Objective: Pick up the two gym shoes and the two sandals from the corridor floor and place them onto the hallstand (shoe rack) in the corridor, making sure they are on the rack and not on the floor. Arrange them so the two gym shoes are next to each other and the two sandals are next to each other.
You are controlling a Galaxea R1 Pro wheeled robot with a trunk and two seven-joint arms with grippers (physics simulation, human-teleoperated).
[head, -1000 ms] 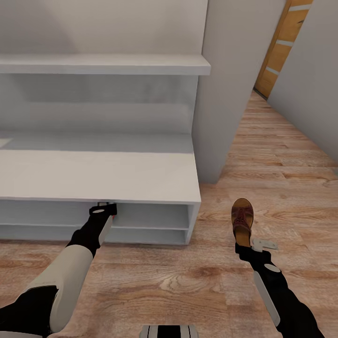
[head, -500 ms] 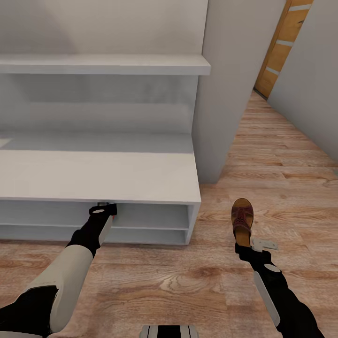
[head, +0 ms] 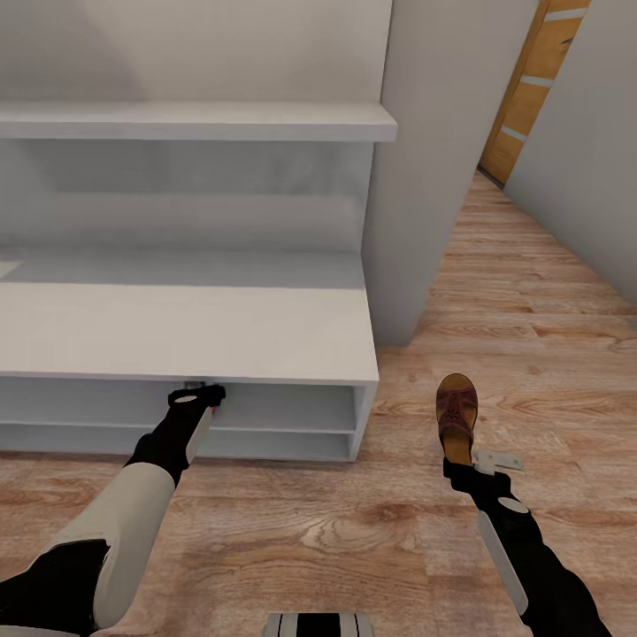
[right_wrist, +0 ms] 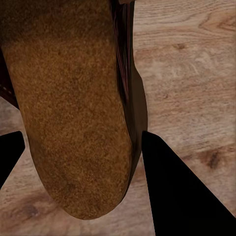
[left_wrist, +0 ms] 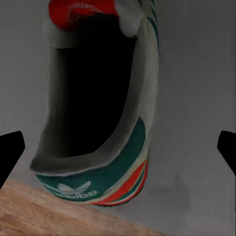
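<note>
head view is showing the left arm reaching toward the hallstand, its left gripper sitting at the front edge of the upper open shelf, just under the bench top. left wrist view is looking down into a gym shoe, white with green and red-orange stripes at the heel, lying on the grey shelf surface. the two black fingertips are standing wide apart at either side of the shoe, touching nothing, with a strip of the corridor floor showing at the shelf edge.

on the other side, a sandal is held in the right gripper above the wood floor to the right of the rack, toe pointing away from the robot. the right gripper is sitting at its heel. right wrist view is showing the tan footbed between the two dark fingers, one right against the sandal's edge.
</note>
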